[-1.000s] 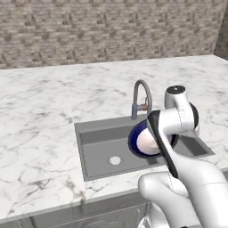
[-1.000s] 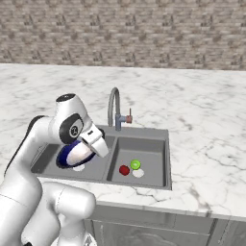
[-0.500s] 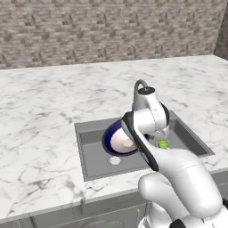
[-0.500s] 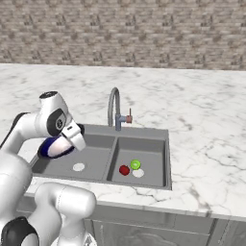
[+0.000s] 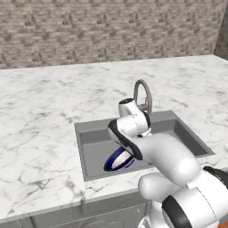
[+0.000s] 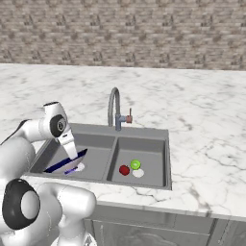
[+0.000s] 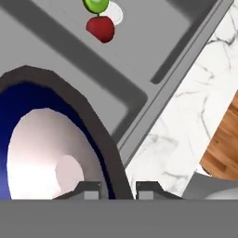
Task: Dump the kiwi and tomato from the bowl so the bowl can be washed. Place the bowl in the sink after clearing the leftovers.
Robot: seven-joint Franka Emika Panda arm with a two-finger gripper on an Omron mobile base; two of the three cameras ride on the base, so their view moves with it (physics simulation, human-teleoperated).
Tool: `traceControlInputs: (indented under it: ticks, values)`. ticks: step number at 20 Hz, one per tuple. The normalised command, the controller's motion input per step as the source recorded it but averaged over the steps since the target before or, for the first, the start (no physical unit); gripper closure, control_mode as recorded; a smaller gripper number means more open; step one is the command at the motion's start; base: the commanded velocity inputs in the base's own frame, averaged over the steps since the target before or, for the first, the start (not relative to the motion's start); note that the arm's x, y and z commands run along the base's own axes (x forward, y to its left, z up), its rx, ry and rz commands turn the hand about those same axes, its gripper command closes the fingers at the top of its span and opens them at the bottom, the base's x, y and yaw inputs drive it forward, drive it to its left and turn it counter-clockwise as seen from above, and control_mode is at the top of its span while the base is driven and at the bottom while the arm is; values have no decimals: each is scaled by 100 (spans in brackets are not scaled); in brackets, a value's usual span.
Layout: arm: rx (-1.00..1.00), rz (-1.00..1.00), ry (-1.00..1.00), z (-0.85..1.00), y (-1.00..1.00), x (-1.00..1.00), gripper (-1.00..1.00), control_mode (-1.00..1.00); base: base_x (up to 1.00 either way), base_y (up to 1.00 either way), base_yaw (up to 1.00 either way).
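Observation:
The bowl [image 6: 65, 165], dark blue outside and pale pink inside, hangs tilted low in the left basin of the sink [image 6: 144, 135]. My gripper [image 6: 75, 154] is shut on its rim. In the hand view that rim passes between the two fingertips [image 7: 89, 189], with the pale inside of the bowl [image 7: 39, 153] on the left. From the left base the bowl [image 5: 116, 160] shows under my forearm. The tomato [image 6: 124, 170] and the kiwi [image 6: 135, 165] lie side by side on the floor of the right basin, beside its drain. They also appear as the tomato [image 7: 101, 28] and the kiwi [image 7: 95, 4].
The gooseneck faucet [image 6: 114, 106] stands behind the divider between the basins. A round drain [image 6: 79, 167] sits just right of the bowl. Marble counter [image 5: 40, 133] surrounds the sink, with a brick wall behind. The counter's front edge and wood floor [image 7: 223, 144] show past the sink.
The arm has swung left and down, carrying the bowl from near the sink's middle into the left basin. Kiwi and tomato have stayed in the right basin.

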Motion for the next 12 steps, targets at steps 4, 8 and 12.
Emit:
traceControlInputs:
  ticks: [4, 8, 12]
  values:
    - [0, -3, 1, -16, 0, 10, 100, -100, 0, 0, 0]
    - [0, -7, 0, -28, 0, 19, 100, -100, 0, 0, 0]
    - [1, -8, -9, -55, 0, 1, 100, -100, 0, 0, 0]
